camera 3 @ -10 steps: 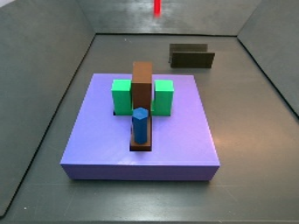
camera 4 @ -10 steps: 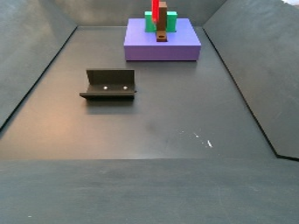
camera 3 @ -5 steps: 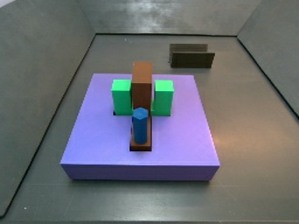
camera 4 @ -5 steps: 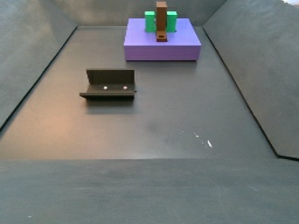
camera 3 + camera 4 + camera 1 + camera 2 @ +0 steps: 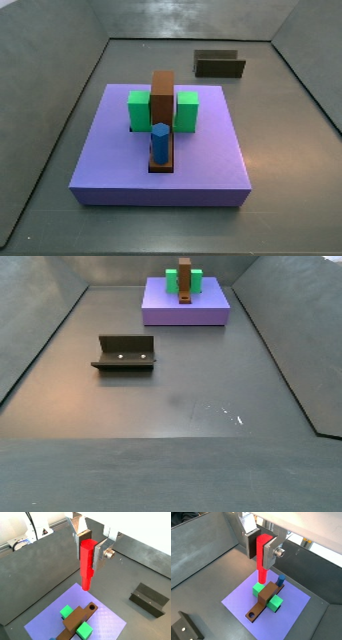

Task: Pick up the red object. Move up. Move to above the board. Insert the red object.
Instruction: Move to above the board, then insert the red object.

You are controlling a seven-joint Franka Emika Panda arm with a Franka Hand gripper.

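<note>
In both wrist views my gripper [image 5: 91, 553] [image 5: 262, 548] is shut on the red object [image 5: 87, 562] [image 5: 262, 557], a thin red rod held upright by its top end between the silver fingers. It hangs high above the purple slab [image 5: 110, 619] [image 5: 292, 604]. The board [image 5: 79, 618] [image 5: 264, 598] [image 5: 163, 95] [image 5: 185, 291], a narrow brown plank, lies on the slab between two green blocks, with an open hole [image 5: 91, 605] [image 5: 252, 615] at one end. The gripper and the red object are out of view in both side views.
A blue peg [image 5: 280, 579] [image 5: 160, 142] stands upright in the board's other end. Green blocks [image 5: 139, 110] [image 5: 189, 110] flank the board. The fixture [image 5: 219, 64] [image 5: 126, 352] [image 5: 150, 599] stands on the grey floor away from the slab. Grey walls enclose the floor.
The red object showed at the top of both side views a second ago and has since risen out of them. Nothing on the slab has moved.
</note>
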